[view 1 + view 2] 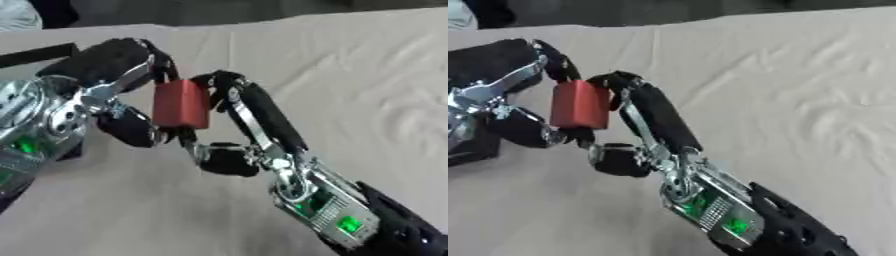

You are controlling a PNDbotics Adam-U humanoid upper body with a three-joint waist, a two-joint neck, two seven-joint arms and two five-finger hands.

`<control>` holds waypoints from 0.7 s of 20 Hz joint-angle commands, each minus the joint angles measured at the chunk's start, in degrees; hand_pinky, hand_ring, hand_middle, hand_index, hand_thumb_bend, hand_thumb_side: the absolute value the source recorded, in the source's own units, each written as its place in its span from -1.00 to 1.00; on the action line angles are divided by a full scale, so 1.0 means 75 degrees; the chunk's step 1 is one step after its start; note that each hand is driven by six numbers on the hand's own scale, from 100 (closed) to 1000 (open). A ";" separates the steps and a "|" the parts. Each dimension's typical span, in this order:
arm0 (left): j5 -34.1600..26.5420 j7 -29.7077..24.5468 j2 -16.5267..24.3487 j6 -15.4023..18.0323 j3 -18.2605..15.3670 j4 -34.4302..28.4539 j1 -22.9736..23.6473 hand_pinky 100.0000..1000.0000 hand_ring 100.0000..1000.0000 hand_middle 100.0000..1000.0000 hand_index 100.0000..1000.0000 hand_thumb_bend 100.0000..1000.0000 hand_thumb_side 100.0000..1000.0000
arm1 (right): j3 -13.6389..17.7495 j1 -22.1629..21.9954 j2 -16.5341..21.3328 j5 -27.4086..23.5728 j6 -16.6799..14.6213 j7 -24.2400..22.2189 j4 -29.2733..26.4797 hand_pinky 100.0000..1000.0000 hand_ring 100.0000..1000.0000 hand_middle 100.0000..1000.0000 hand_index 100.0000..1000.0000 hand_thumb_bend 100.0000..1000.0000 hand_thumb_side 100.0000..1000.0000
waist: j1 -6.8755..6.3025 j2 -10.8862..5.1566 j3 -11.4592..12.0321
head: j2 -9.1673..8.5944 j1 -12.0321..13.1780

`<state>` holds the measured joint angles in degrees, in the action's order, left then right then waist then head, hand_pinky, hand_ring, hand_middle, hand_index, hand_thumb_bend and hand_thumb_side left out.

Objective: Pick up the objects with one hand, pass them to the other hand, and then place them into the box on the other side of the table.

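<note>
A red block [181, 104] hangs upright above the beige cloth, held between both hands. My left hand [105, 67] comes in from the left. Its fingers curl over the block's top left corner and its thumb [133, 128] sits by the lower left edge. My right hand [262, 117] reaches up from the lower right. Its long black fingers touch the block's upper right side, and its thumb [226, 160] bends in below the block's bottom edge. Part of a black box shows behind my left hand.
The beige cloth-covered table [798, 90] spreads wrinkled to the right and behind the hands. The black box [35, 55] lies at the left edge, behind my left hand. The table's far edge runs along the top against a dark background.
</note>
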<state>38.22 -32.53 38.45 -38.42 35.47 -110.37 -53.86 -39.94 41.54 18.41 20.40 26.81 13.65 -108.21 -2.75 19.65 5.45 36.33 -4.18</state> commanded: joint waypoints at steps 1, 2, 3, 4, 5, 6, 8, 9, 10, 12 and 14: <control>-0.0036 -0.0137 0.0148 -0.0225 -0.0211 -0.0272 -0.0141 0.56 0.36 0.03 0.35 -0.21 -0.91 | -0.0042 0.0031 0.0079 0.0004 0.0038 0.0002 -0.0033 0.13 0.14 -0.20 0.09 -1.00 -1.00 | -0.0002 -0.0123 0.0017 | -0.0076 0.0010; -0.0026 -0.0130 0.0148 -0.0224 -0.0213 -0.0283 -0.0139 0.56 0.36 0.03 0.35 -0.21 -0.91 | -0.0042 0.0030 0.0079 0.0016 0.0043 0.0009 -0.0030 0.13 0.14 -0.20 0.09 -1.00 -1.00 | -0.0002 -0.0120 0.0018 | -0.0075 0.0012; -0.0018 -0.0126 0.0149 -0.0227 -0.0215 -0.0292 -0.0137 0.56 0.35 0.02 0.34 -0.20 -0.91 | -0.0043 0.0029 0.0078 0.0026 0.0048 0.0015 -0.0029 0.13 0.14 -0.20 0.09 -1.00 -1.00 | -0.0002 -0.0117 0.0018 | -0.0075 0.0013; -0.0011 -0.0124 0.0150 -0.0232 -0.0217 -0.0300 -0.0135 0.56 0.35 0.01 0.33 -0.20 -0.91 | -0.0044 0.0029 0.0079 0.0033 0.0051 0.0021 -0.0029 0.13 0.14 -0.20 0.09 -1.00 -1.00 | -0.0001 -0.0116 0.0018 | -0.0076 0.0012; -0.0001 -0.0118 0.0152 -0.0240 -0.0222 -0.0309 -0.0133 0.56 0.35 0.00 0.32 -0.19 -0.92 | -0.0046 0.0028 0.0081 0.0043 0.0053 0.0026 -0.0028 0.13 0.14 -0.20 0.09 -1.00 -1.00 | 0.0000 -0.0115 0.0018 | -0.0079 0.0010; 0.0012 -0.0109 0.0153 -0.0247 -0.0229 -0.0324 -0.0130 0.56 0.35 0.00 0.32 -0.18 -0.92 | -0.0045 0.0026 0.0084 0.0058 0.0057 0.0033 -0.0027 0.12 0.14 -0.20 0.09 -1.00 -1.00 | 0.0001 -0.0114 0.0020 | -0.0081 0.0010; 0.0042 -0.0087 0.0161 -0.0254 -0.0243 -0.0367 -0.0128 0.56 0.34 -0.02 0.30 -0.16 -0.92 | -0.0045 0.0024 0.0088 0.0085 0.0067 0.0049 -0.0031 0.12 0.14 -0.20 0.09 -1.00 -1.00 | 0.0002 -0.0116 0.0026 | -0.0086 0.0013; 0.0062 -0.0078 0.0166 -0.0252 -0.0248 -0.0391 -0.0130 0.56 0.34 -0.02 0.29 -0.16 -0.92 | -0.0046 0.0025 0.0092 0.0092 0.0070 0.0057 -0.0037 0.12 0.14 -0.20 0.09 -1.00 -1.00 | 0.0002 -0.0118 0.0030 | -0.0088 0.0013; 0.0083 -0.0075 0.0170 -0.0251 -0.0251 -0.0409 -0.0131 0.56 0.34 -0.02 0.29 -0.15 -0.92 | -0.0047 0.0025 0.0098 0.0096 0.0073 0.0063 -0.0045 0.12 0.14 -0.20 0.09 -1.00 -1.00 | 0.0002 -0.0120 0.0033 | -0.0092 0.0016; 0.0132 -0.0075 0.0176 -0.0248 -0.0257 -0.0428 -0.0128 0.56 0.34 -0.03 0.29 -0.13 -0.92 | -0.0051 0.0021 0.0110 0.0106 0.0087 0.0070 -0.0051 0.12 0.14 -0.20 0.09 -1.00 -1.00 | 0.0004 -0.0123 0.0039 | -0.0100 0.0022; 0.0178 -0.0067 0.0177 -0.0248 -0.0270 -0.0446 -0.0121 0.56 0.34 -0.03 0.29 -0.10 -0.92 | -0.0056 0.0019 0.0119 0.0117 0.0103 0.0070 -0.0054 0.12 0.14 -0.20 0.08 -1.00 -1.00 | 0.0008 -0.0123 0.0045 | -0.0105 0.0025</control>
<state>39.19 -32.02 38.70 -38.93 35.17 -111.81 -53.82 -39.99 41.37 18.42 20.91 27.26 14.18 -108.61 -2.72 19.77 5.67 36.10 -4.15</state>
